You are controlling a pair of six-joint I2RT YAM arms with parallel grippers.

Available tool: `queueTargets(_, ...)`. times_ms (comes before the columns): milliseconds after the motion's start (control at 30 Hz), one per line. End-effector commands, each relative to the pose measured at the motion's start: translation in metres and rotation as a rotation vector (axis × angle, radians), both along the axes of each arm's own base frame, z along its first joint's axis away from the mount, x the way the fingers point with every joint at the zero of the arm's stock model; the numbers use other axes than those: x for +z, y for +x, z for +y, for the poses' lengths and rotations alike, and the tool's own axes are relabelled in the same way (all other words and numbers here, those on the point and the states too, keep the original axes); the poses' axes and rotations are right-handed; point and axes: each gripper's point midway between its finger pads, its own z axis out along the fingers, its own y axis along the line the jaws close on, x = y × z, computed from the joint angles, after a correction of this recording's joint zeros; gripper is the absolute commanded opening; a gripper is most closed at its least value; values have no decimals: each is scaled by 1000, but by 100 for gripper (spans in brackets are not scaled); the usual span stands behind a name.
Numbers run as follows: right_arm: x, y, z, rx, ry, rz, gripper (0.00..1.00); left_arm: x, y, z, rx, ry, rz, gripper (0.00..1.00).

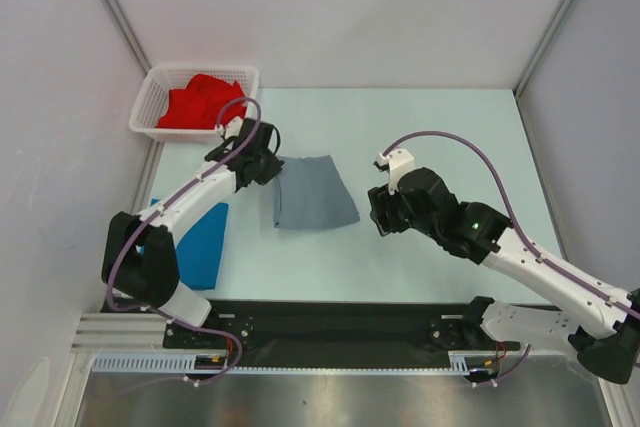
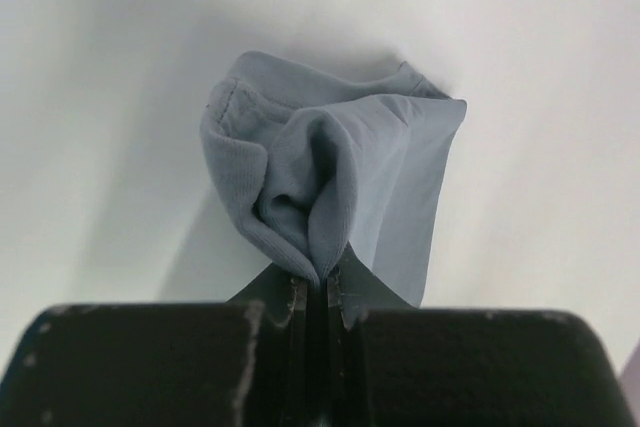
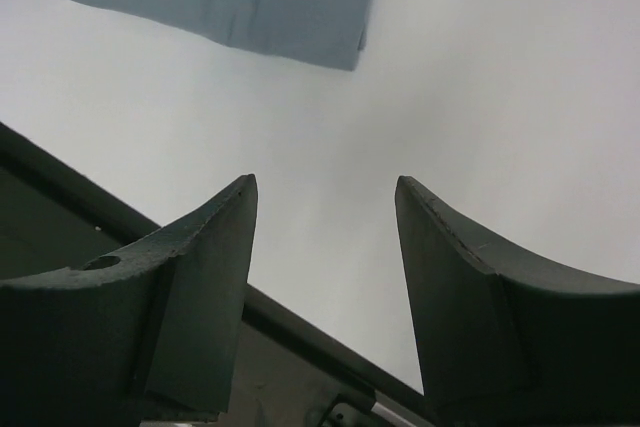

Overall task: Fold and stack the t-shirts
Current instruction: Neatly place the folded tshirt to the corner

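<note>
At your far left, the white mesh basket (image 1: 148, 112) sits at the back corner of the table (image 1: 450, 137) with the red t-shirt (image 1: 203, 102) crumpled inside it. Nearer you, the bright blue t-shirt (image 1: 205, 247) lies by the table's front left edge. You see only part of it, because the left arm (image 1: 190, 202) runs across its upper side (how it is folded cannot be told).

Next comes the left gripper (image 2: 318, 292), clenched on the left edge of the slate grey t-shirt (image 1: 316, 192). In the wrist view its jaws are pressed together on a bunched fold of grey cloth, which stands up off the table in a rumpled peak. From above, the gripper's body hides the pinch itself. The rest of the grey shirt lies flat as a folded panel near the middle of the table.

To the right, apart from the cloth, the right gripper (image 3: 325, 187) is released, its jaws spread with only bare table between them. A corner of the grey shirt shows at the top of its wrist view, cut off by the frame. The right arm (image 1: 540, 262) is cropped at the lower right.
</note>
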Motion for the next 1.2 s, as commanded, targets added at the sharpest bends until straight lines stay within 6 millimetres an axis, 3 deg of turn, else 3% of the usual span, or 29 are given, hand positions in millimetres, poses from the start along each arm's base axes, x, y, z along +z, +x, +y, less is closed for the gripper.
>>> queueTargets(0, -3, -15, -7, -13, 12, 21, 62, 30, -10, 34, 113, 98, -51, 0)
queueTargets(167, -11, -34, -3, 36, 49, 60, 61, 52, -26, 62, 235, 158, -45, 0)
queueTargets(533, -11, -35, 14, 113, 50, 57, 61, 73, -37, 131, 416, 295, 0, 0)
queueTargets(767, -16, -36, 18, 141, 42, 61, 61, 97, -30, 166, 471, 334, -28, 0)
queueTargets(1033, -21, -36, 19, 139, 43, 70, 61, 128, -17, 192, 525, 385, -70, 0)
queueTargets(1167, -24, -36, 17, 136, 36, 71, 61, 133, -14, 206, 552, 393, -62, 0)
